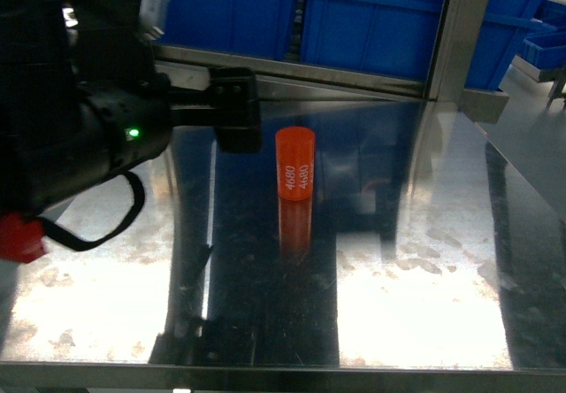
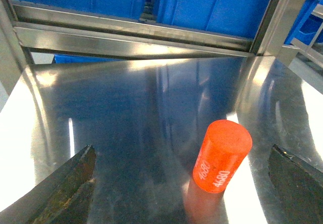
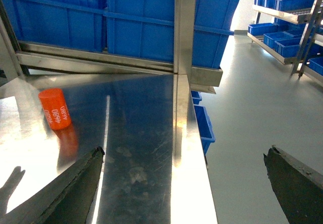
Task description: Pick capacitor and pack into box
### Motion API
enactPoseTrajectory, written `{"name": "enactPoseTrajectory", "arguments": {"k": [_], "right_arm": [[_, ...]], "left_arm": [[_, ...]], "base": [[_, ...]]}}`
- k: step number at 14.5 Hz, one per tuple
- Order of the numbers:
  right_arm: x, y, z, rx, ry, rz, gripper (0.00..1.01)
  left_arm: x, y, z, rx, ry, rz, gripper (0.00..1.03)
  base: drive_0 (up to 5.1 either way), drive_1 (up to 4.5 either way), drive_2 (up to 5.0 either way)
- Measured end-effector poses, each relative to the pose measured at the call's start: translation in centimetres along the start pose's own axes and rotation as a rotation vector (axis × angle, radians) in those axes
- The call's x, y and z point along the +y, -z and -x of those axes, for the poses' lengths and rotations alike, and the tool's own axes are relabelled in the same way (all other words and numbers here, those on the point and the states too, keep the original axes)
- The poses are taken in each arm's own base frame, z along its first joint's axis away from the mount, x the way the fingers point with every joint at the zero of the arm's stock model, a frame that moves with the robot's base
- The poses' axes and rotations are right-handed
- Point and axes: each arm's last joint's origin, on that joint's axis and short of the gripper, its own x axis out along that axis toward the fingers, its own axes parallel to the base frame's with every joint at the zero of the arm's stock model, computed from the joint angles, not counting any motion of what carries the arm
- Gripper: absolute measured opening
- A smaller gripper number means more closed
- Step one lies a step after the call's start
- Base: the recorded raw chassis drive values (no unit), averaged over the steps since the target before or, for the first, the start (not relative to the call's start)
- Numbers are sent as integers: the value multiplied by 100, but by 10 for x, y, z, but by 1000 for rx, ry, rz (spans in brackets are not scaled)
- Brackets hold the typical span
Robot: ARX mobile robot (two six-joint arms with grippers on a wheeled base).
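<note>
The capacitor (image 1: 295, 163) is an orange cylinder marked 4680 that stands upright on the shiny steel table (image 1: 424, 260). My left gripper (image 1: 240, 132) hangs just left of it, a little above the table. In the left wrist view the gripper (image 2: 182, 151) is open, and the capacitor (image 2: 222, 156) stands ahead between the two fingers, nearer the right one and touching neither. My right gripper (image 3: 185, 151) is open and empty over the table's right edge, with the capacitor (image 3: 54, 109) far off to its left. The box is out of view.
Large blue bins (image 1: 371, 12) sit behind a steel rail at the back of the table. A steel upright post (image 1: 451, 30) stands at the back right. Beyond the table's right edge lie grey floor (image 3: 252, 108), low blue bins (image 3: 202, 123) and shelving (image 3: 287, 12).
</note>
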Motion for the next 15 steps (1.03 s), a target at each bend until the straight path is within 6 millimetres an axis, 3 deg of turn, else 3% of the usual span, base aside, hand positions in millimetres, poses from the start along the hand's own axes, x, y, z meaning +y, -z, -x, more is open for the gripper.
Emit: {"name": "enactPoseTrajectory", "arguments": {"k": [2,7,15], "right_arm": [[0,0,0,0,0,0,98],[0,0,0,0,0,0,98],[0,0,0,0,0,0,98]], "left_arm": [[-14,7,-29,20,22,-8,98],[-23,21,-48,64,50,-15,98],[-38,69,-116,206,63,-41,98]], "base": [[0,0,0],[0,0,0],[0,0,0]]}}
